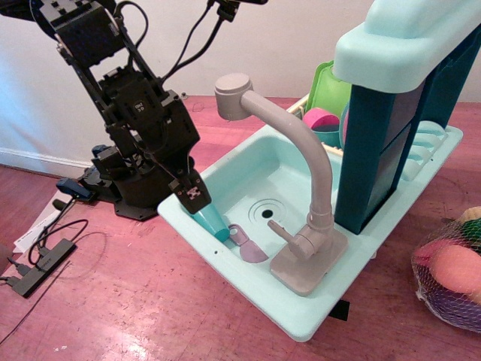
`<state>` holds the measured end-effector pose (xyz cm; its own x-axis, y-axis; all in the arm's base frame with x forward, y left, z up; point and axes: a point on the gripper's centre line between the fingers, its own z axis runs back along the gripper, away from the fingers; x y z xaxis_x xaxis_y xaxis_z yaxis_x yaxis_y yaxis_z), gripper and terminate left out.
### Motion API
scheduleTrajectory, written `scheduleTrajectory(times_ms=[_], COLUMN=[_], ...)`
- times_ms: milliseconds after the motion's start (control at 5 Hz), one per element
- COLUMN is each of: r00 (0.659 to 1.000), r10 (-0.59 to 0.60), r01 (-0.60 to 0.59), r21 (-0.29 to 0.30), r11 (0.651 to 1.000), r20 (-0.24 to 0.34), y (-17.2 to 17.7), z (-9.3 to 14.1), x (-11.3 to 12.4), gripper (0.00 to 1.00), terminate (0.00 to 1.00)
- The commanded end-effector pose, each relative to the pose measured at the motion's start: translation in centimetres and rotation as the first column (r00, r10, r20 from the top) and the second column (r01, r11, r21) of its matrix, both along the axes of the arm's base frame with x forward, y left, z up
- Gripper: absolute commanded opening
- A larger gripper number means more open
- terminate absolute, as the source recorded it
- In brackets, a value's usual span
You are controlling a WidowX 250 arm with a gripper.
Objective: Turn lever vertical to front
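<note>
White wall (316,37) across back, white baseboard (37,160) at its foot far left. Reddish-pink wood worktop (135,301) fills foreground, glossy light patches near bottom edge. Black power strip (34,267) with cables lying at left. Sheet of white paper (30,233) beside it. Bright, even lighting.

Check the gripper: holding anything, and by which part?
Cannot tell. The gripper sits at the top of the teal cup in the sink; the fingers are not distinguishable. The lever is untouched.
</note>
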<state>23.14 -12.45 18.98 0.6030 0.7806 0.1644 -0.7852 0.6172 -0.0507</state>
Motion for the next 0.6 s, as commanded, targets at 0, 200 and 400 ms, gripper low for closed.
scheduleTrajectory(times_ms=[0, 200, 400], r00=[0.999, 0.999, 0.999], r10=[0.008, 0.008, 0.008], r01=[-0.007, -0.007, -0.007], r21=[-0.025, -0.025, -0.025], r11=[1.0, 1.0, 1.0], r20=[0.041, 0.041, 0.041], y=[-0.17, -0.17, -0.17], z=[1.17, 1.17, 1.17], x=[0.12, 0.12, 0.12], gripper=[1.0, 1.0, 1.0], terminate=[0.0, 0.0, 1.0])
